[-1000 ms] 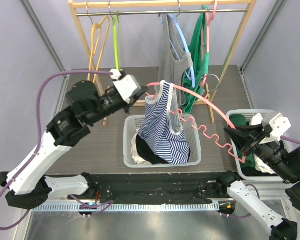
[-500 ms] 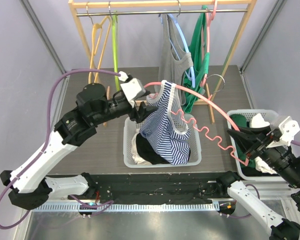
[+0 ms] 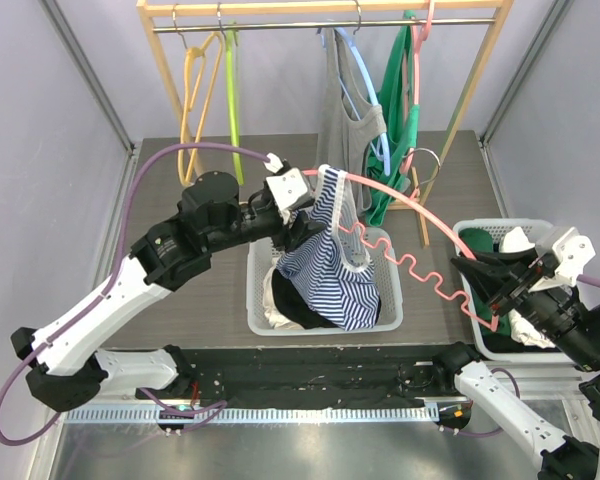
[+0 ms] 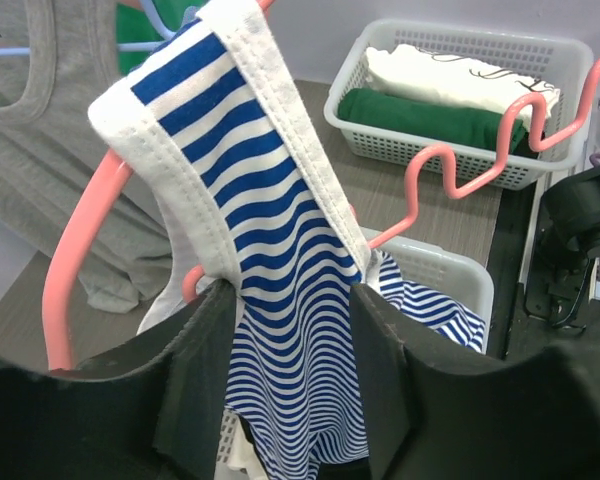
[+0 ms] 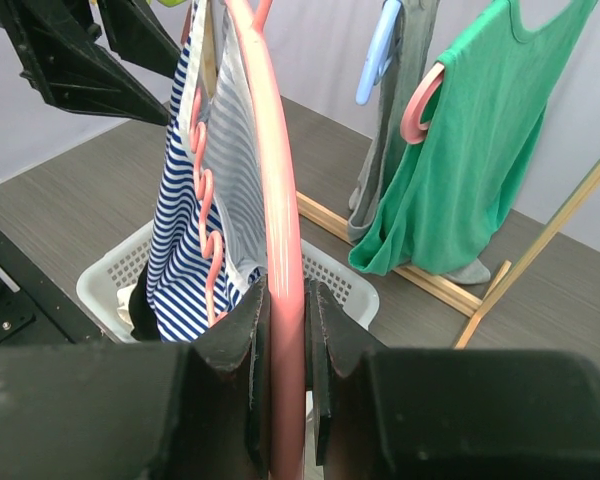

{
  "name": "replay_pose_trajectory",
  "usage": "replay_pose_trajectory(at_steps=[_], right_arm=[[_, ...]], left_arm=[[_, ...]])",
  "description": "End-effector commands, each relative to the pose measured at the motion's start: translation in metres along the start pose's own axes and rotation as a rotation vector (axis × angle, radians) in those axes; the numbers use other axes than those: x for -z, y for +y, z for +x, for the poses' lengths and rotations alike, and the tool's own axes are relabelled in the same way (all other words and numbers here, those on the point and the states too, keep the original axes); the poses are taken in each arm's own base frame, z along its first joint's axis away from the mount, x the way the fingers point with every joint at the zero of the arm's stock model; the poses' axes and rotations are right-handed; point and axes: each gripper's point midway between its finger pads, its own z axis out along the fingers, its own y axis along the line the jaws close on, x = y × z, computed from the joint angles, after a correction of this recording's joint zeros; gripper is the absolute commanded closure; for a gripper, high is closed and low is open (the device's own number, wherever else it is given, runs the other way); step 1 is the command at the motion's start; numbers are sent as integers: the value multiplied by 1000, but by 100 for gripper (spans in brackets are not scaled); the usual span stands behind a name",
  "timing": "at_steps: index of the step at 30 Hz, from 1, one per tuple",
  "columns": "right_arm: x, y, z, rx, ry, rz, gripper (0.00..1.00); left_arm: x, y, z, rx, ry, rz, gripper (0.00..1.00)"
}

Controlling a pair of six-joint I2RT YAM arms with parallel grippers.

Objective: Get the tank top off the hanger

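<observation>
A blue-and-white striped tank top (image 3: 330, 265) hangs by one strap from the left end of a pink hanger (image 3: 420, 215), its lower part sagging into a white basket. My left gripper (image 3: 305, 215) is at that strap. In the left wrist view the striped tank top (image 4: 280, 250) runs down between the parted fingers of this open left gripper (image 4: 288, 290), over the pink hanger (image 4: 430, 175). My right gripper (image 3: 485, 290) holds the hanger's other end. The right wrist view shows the right gripper (image 5: 285, 290) shut on the pink hanger (image 5: 275, 180), with the tank top (image 5: 180, 240) beyond.
A white basket (image 3: 390, 300) with clothes sits under the tank top. A second basket (image 3: 480, 232) of folded clothes stands at the right. The wooden rack (image 3: 320, 8) behind carries a grey top (image 3: 335, 110), a green top (image 3: 395, 110) and bare hangers (image 3: 195, 90).
My left gripper has opened and moved right, from the hanger's left tip onto the striped strap. The right gripper has shifted slightly and kept its hold on the hanger.
</observation>
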Motion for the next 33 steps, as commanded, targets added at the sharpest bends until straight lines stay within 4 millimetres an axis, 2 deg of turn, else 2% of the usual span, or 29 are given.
replay_pose_trajectory(at_steps=[1,2,3,4,5,9,13,16,23,26,28,32,33], right_arm=[[-7,3,-35,-13,-127,-20,99],[-7,3,-35,-14,-129,-22,99],[-8,3,-34,-15,-124,-22,99],[-8,3,-33,-15,-123,-21,99],[-6,2,-33,-12,-124,-17,99],[-5,-1,-29,-7,-115,6,99],[-7,-4,-23,-5,-98,17,99],[-9,-6,-17,-3,-77,26,99],[-8,-1,-4,-22,-34,4,99],[-5,5,-2,-34,-17,-24,99],[-1,7,-1,-40,-11,-28,99],[21,14,-15,-41,-59,-49,99],[26,18,-14,-42,-55,-66,99]], left_arm=[[-9,-6,-13,-27,-49,31,53],[-10,-7,-13,-31,-51,34,57],[-10,-5,-15,-33,-53,24,68],[-10,-5,-16,-40,-56,23,74],[-10,-4,-18,-43,-58,16,84],[-3,0,-27,-58,-76,-3,98],[11,3,-35,-87,-95,-27,100],[27,9,-54,-97,-138,-53,100],[76,44,-130,-162,-307,-207,100],[90,57,-148,-193,-342,-272,100],[94,63,-153,-202,-355,-307,100],[96,84,-147,-194,-351,-419,100],[101,96,-147,-183,-356,-493,100]])
